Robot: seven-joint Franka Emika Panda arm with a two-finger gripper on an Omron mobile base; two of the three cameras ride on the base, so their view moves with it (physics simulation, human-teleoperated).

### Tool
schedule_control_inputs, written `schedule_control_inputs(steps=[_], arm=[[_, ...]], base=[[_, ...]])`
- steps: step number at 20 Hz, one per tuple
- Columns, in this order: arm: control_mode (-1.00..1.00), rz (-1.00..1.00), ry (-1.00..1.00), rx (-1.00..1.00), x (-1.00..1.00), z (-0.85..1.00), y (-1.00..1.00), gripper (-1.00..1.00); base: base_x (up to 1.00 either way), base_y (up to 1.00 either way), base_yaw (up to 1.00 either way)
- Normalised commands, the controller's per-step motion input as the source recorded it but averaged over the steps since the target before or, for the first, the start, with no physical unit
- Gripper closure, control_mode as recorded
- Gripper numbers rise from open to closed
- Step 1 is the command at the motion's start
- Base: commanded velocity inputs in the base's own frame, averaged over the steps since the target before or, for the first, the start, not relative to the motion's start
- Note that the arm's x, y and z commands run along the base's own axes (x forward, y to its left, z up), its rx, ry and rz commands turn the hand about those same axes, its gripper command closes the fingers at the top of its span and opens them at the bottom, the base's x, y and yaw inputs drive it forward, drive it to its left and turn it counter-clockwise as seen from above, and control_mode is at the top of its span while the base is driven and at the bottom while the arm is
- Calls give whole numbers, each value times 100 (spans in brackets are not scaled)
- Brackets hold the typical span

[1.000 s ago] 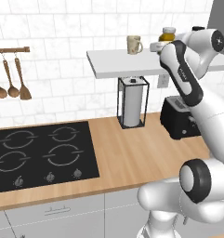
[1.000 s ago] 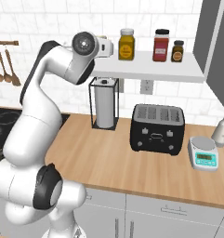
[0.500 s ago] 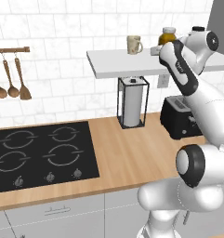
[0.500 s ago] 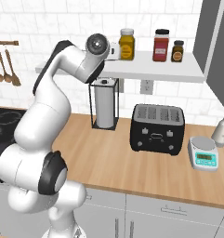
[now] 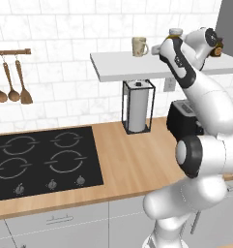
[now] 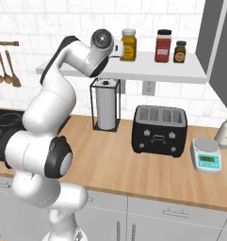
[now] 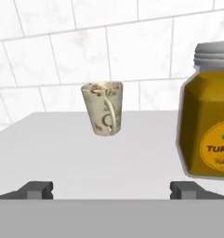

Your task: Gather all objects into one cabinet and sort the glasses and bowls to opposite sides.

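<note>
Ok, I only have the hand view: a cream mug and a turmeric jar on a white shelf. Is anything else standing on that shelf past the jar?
Observer: Yes. In the right base view, beyond the turmeric jar, a red jar and a smaller brown jar stand further along the shelf.
Operator: What's underneath the shelf?
Observer: A paper towel roll in a black wire stand sits on the wooden counter, with a black toaster beside it.
Operator: And where on the shelf is the mug?
Observer: In the left base view the mug stands upright near the shelf's left end, its handle on the side toward the arm.
</note>
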Motion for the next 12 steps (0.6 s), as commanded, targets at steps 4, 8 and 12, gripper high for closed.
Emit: schedule_control_inputs(steps=[4, 8, 12], arm=[[-100, 0, 0, 0, 28, 0, 4, -100], [-100, 0, 0, 0, 30, 0, 2, -100], [-100, 0, 0, 0, 36, 0, 10, -100]], base=[[0, 0, 0], [0, 0, 0], [0, 0, 0]])
